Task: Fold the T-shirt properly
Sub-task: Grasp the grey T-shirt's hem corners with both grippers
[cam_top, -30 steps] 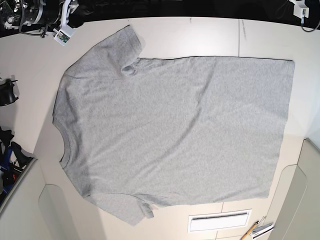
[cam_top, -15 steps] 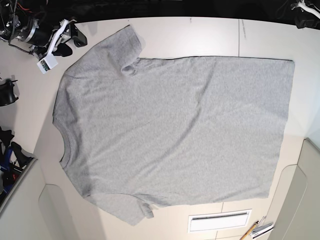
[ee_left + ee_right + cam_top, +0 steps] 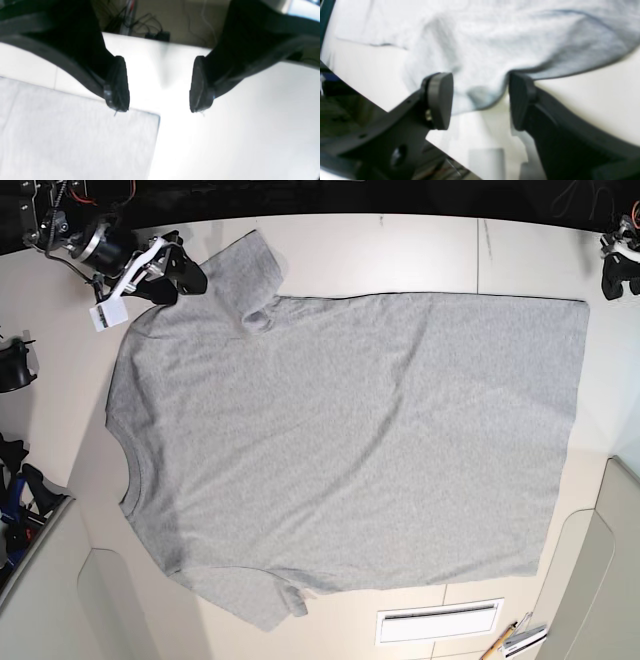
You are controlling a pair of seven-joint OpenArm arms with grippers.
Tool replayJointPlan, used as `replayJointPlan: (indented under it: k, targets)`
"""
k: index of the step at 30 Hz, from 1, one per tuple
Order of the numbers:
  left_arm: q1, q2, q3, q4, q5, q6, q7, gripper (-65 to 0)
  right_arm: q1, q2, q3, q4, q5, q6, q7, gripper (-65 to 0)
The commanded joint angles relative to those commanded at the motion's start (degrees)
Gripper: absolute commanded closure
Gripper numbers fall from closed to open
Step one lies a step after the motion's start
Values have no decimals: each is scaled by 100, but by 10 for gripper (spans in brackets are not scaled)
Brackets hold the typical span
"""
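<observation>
The heather-grey T-shirt (image 3: 350, 440) lies spread flat on the table, plain side up, neck to the left and hem to the right. My right gripper (image 3: 190, 277) is open at the edge of the upper sleeve. In the right wrist view the right gripper (image 3: 480, 100) has the sleeve's shoulder-side edge between its open fingers, not pinched. My left gripper (image 3: 612, 278) is open just off the shirt's upper right hem corner. In the left wrist view the left gripper (image 3: 157, 110) hovers over that corner (image 3: 140, 125), one fingertip (image 3: 117, 100) above the cloth.
A white slotted plate (image 3: 440, 621) and pens (image 3: 515, 640) lie at the front edge. Grey panels (image 3: 600, 560) stand at the lower right. Dark gear (image 3: 12, 365) sits at the left. The table's back edge (image 3: 155, 41) is close behind the left gripper.
The right gripper has moved right, from the table's corner to the upper sleeve's edge. The left gripper has come down into view beside the upper hem corner. The shirt has not moved.
</observation>
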Motion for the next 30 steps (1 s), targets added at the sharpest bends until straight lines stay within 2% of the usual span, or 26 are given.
replayJointPlan:
  k: [4,8,14,18,23,26,29,30]
  targets:
    - [-393,-295,184,-560,-70,-4,4,-410,0,-260,0,0,0,-2,2,-361]
    - [-785,-505,671,-1126,-81,-2,2,-410,0,-466,0,0,-2,-4,4,-361]
    - [-1480,-621,1355,-2002,22,-79,22,-410,-2,-603,0,0,-2,-4,52,-361]
    - [-1631,-621,1722,-2166,164,-114,92,-410,0,-608,0,0,-4,-4,63,-361]
    - [-1628,-621,1816,-2166,-111,-343,627,-410,0,-608,0,2,-118,-4,70,-360]
    - [-1624,-619,1816,-2166,-107,-356,787,-410,0,-610,0,2,-151,-4,192,-360]
    - [-1624,-621,1856,-2166,-114,-745,874,-410,72,-669,0,2,-155,-11,210,-360]
    - [-1624,-621,1902,-2166,-114,-804,874,-409,103,-713,0,0,-166,-13,197,-360]
